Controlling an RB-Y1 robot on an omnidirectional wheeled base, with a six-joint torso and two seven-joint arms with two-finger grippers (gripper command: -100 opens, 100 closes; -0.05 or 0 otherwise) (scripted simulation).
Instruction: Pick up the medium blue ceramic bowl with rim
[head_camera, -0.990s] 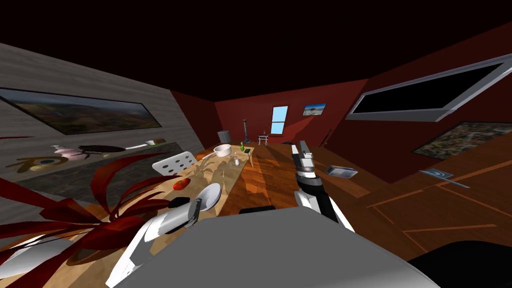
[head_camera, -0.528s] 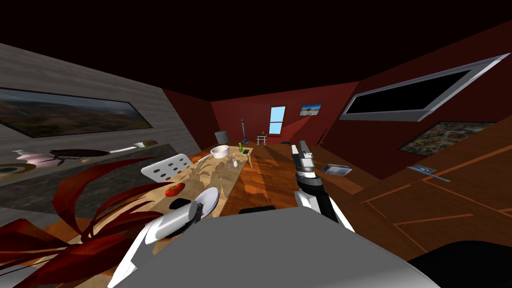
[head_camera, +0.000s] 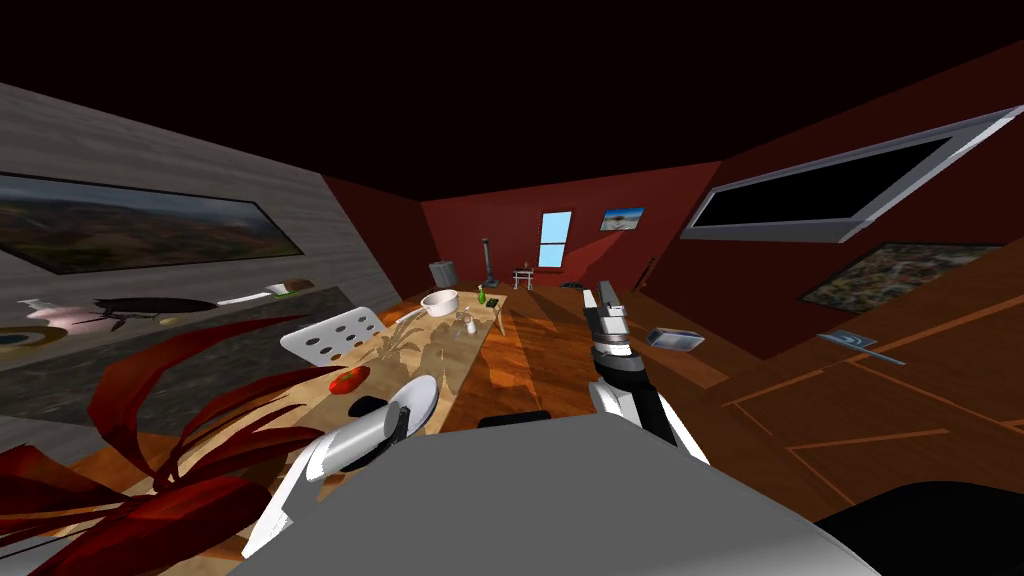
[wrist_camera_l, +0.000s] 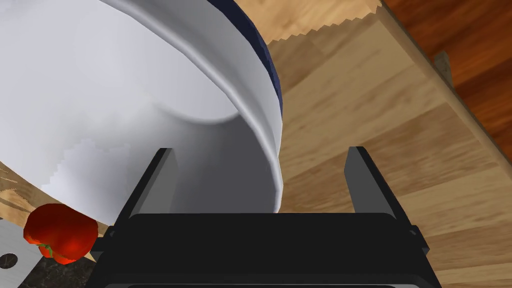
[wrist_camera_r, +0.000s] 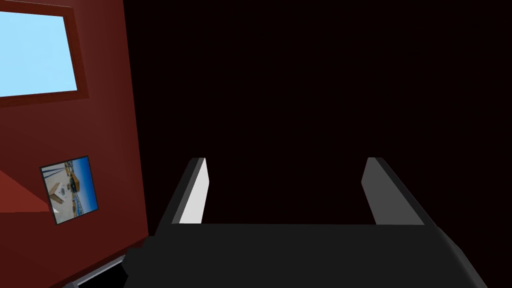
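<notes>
**Left fingers astride the bowl's rim, not closed**

The bowl (wrist_camera_l: 125, 100) sat at the near end of the long wooden tabletop (wrist_camera_l: 375, 115), close in front of me. It was white inside, with a dark blue band showing on its outer wall. In the head view the bowl (head_camera: 418, 398) lay just beside a red tomato (head_camera: 350, 379), which the left wrist view caught past the bowl's edge (wrist_camera_l: 60, 232).

The left gripper (wrist_camera_l: 260, 150) was at the bowl's near side. Its fingers (wrist_camera_l: 155, 185) were spread wide. One stood over the white inside and the other outside the wall, above bare wood, with the rim running between them. Neither finger pressed the wall. I could not tell whether the bowl's base rested flat on the wood. From the head, the left gripper (head_camera: 398, 420) showed just at the bowl's near edge.

The right gripper (head_camera: 603, 292) was held up and forward, to the right of the tabletop and over the wooden floor (head_camera: 560, 350). Its fingers (wrist_camera_r: 195, 192) were spread apart.

Farther along the tabletop stood a white pot (head_camera: 443, 300) and a green bottle (head_camera: 482, 295). A white chair (head_camera: 335, 335) with holes in its back stood at the left side.
</notes>
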